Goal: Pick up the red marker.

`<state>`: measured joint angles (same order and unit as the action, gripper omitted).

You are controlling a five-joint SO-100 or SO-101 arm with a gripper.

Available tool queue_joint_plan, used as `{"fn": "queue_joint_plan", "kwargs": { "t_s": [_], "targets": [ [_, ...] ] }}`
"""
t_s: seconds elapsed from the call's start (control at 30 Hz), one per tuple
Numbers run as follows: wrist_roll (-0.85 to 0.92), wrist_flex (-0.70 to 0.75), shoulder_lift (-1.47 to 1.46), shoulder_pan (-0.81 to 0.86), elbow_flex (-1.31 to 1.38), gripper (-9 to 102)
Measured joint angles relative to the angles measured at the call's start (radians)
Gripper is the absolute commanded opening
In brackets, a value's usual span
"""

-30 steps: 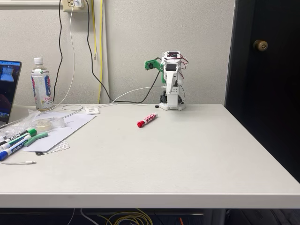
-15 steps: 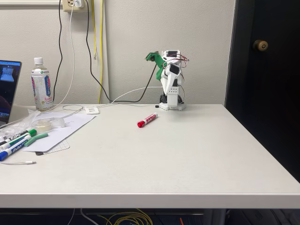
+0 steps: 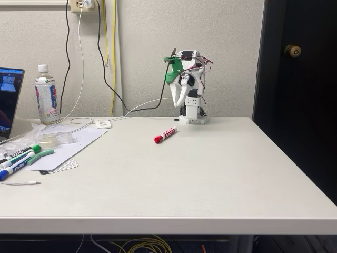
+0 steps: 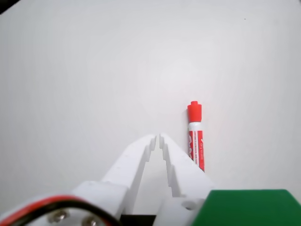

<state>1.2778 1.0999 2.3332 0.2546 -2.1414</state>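
Marker [image 3: 165,135] lies flat on the bench [image 3: 210,168], red cap toward the camera, just in front of the arm's base. Above it the tool [image 4: 157,137] hangs with fingers nearly touching, holding nothing, the marker just to its right in the wrist view; it must widen before a grasp.

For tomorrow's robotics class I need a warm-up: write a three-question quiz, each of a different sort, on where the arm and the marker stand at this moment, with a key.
1. True or false: the gripper is closed on the red marker.
2. Multiple choice: in the wrist view, the marker's red cap points (A) toward the top of the picture, (B) toward the bottom, (C) to the left.
3. Short answer: in the fixed view, what do the green-capped and blue-capped markers rest on?

Key:
1. False; its fingers are together, empty, above the table.
2. A.
3. A sheet of paper at the table's left side.
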Motion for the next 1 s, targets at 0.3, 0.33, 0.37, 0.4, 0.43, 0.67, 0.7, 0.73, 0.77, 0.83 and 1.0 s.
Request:
{"fn": "queue_joint_plan", "kwargs": {
  "t_s": [0.3, 0.33, 0.37, 0.4, 0.43, 0.67, 0.7, 0.73, 0.77, 0.83, 1.0],
  "targets": [
    [0.176, -0.018, -0.005, 0.069, -0.046, 0],
    [0.190, -0.021, -0.005, 0.071, -0.055, 0],
    [0.206, -0.021, -0.005, 0.069, -0.063, 1],
    [0.219, -0.025, -0.005, 0.067, -0.072, 1],
    [0.233, -0.029, -0.005, 0.067, -0.081, 1],
    [0.284, -0.081, -0.006, 0.078, -0.150, 0],
    [0.287, -0.091, -0.006, 0.078, -0.160, 0],
    [0.291, -0.101, -0.006, 0.078, -0.167, 0],
    [0.296, -0.107, -0.014, 0.081, -0.170, 0],
    [0.302, -0.123, -0.031, 0.084, -0.175, 0],
    [0.316, -0.143, -0.051, 0.084, -0.175, 0]
  ]
}}
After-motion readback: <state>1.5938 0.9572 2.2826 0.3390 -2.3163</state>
